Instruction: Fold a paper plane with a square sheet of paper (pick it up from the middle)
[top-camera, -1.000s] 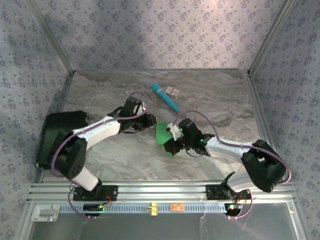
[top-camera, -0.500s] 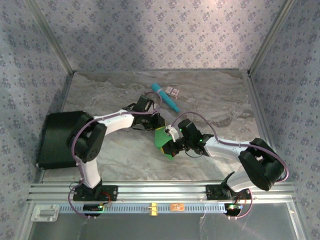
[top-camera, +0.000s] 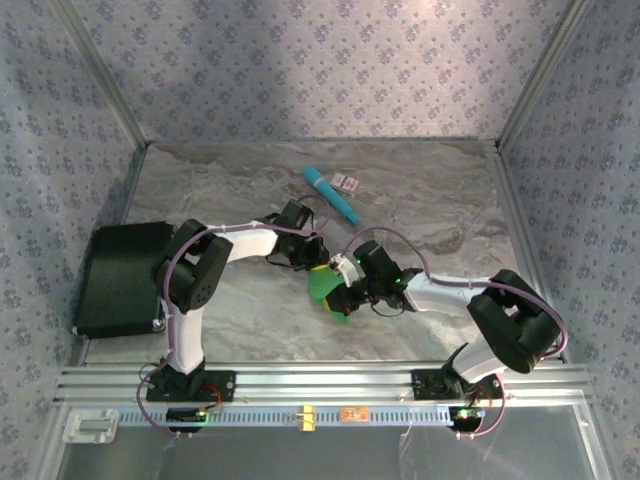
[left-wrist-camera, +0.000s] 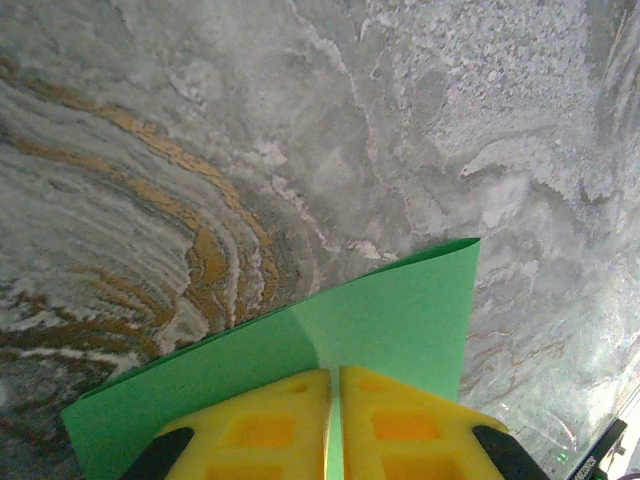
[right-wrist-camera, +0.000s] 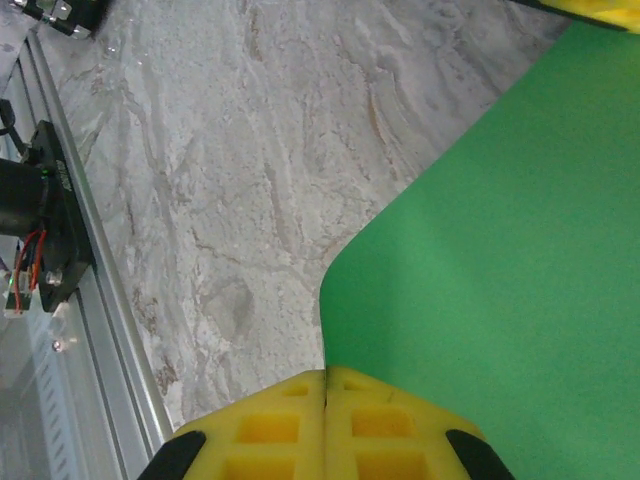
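Green paper sheet (top-camera: 325, 290), creased and bowed, is at mid-table btwn both arms. Left gripper (left-wrist-camera: 334, 375) pinches one edge, yellow pads nearly together w/ paper in the slit. Right gripper (right-wrist-camera: 326, 378) clamps another edge, pads closed. Marble table (top-camera: 440, 200) below; teal stick (top-camera: 332, 194) lies farther back, well apart.
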